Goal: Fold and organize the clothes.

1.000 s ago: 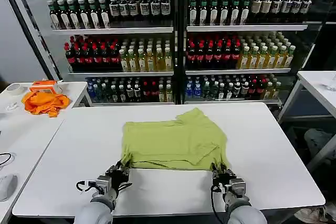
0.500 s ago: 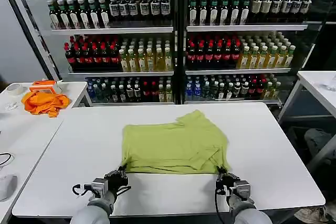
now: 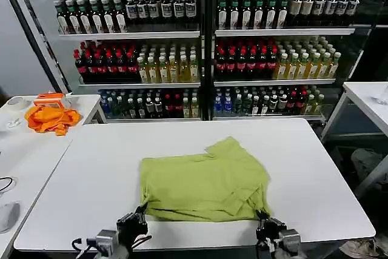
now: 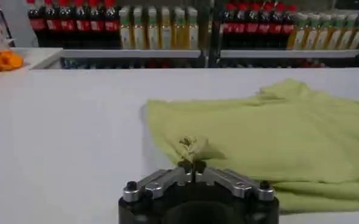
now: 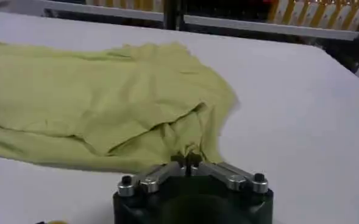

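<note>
Left gripper (image 4: 193,163): it is pinching a small tuft of the shirt's (image 3: 203,180) near left corner between closed jaws; the rest of the cloth is spreading away in front of it and across toward the other arm.
Right gripper (image 5: 188,159): it is clenching the near right corner in the same way, a pucker of fabric is poking up between its jaws; the shirt is lying ahead of it and off toward the left gripper.
Step in hand: to my judgement both arms are dragging the near hem toward the robot's edge of the table (image 3: 315,168) to flatten and square the garment; doing it well is asking for equal pull on both corners, the hem kept taut and straight between the grippers, and the cloth kept low so it is sliding rather than lifting; uneven pull is likely to skew the hem or tug a corner free.
Shirt's look: lime, soft and thin; it is sitting roughly square, folded over itself, with a loose flap and diagonal creases bunching just ahead of the right gripper and one sleeve sticking out at the far side; the part ahead of the left gripper is lying smoother.
Shirt's place: it is resting on the white table, its near hem touching both grippers, its far edge well ahead of them near the table's middle.
</note>
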Robot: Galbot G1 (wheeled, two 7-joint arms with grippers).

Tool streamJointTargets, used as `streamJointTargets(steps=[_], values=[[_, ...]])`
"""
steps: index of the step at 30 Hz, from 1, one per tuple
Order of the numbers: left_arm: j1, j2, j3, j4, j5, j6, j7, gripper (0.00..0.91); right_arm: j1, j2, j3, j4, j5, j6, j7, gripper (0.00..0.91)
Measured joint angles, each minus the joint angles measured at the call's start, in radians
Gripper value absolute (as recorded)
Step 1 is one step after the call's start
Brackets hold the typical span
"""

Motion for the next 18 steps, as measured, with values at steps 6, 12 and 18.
streamJointTargets(steps=[6,12,18], values=[[0.063,0.012,-0.026,-0.052,0.036,0.024,0.009,0.907,-0.021,-0.008,0.033,0.057,-0.009,0.016,0.002,0.907],[0.077,0.038,-0.072,-0.083,0.046,0.039,0.008,0.907,0.008,-0.029,0.060,0.074,0.027,0.025,0.016,0.907],[0.016,0.089,-0.099,-0.069,-0.017,0.042,-0.017,0.907,0.150,-0.059,0.030,0.008,0.110,0.017,0.042,0.907]])
